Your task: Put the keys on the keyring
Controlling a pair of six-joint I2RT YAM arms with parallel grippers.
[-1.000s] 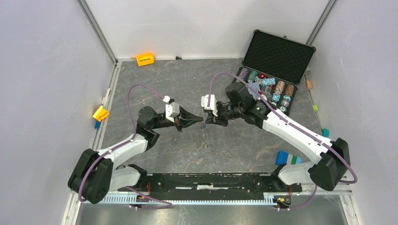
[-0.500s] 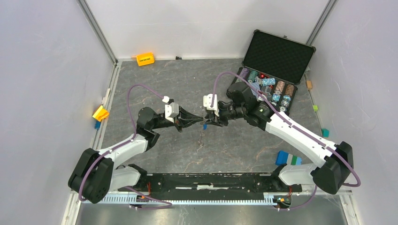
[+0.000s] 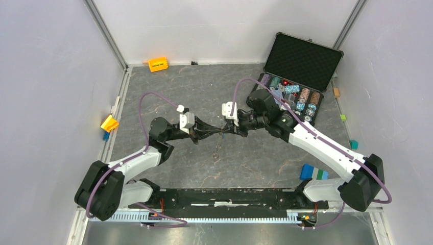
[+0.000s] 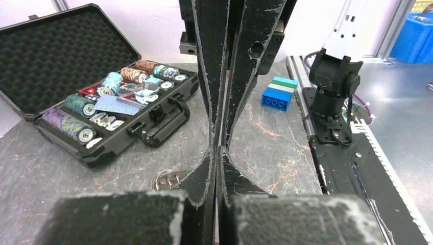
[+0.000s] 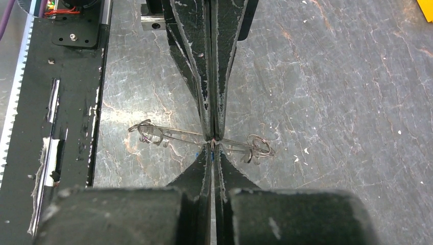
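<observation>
As seen from above, left gripper [image 3: 218,132] and right gripper [image 3: 224,131] meet tip to tip, both closed, with the keyring [image 3: 217,148] just below. Left wrist: ring loops beside the left tips. Right wrist: ring wire crosses the pinch point, can't tell which side grips it.

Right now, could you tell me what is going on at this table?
Both arms meet tip to tip above the table. The left gripper and the right gripper are shut, and the keyring, a long, narrow metal piece with small rings at both ends, hangs where they meet. Which one holds it I cannot tell.
</observation>
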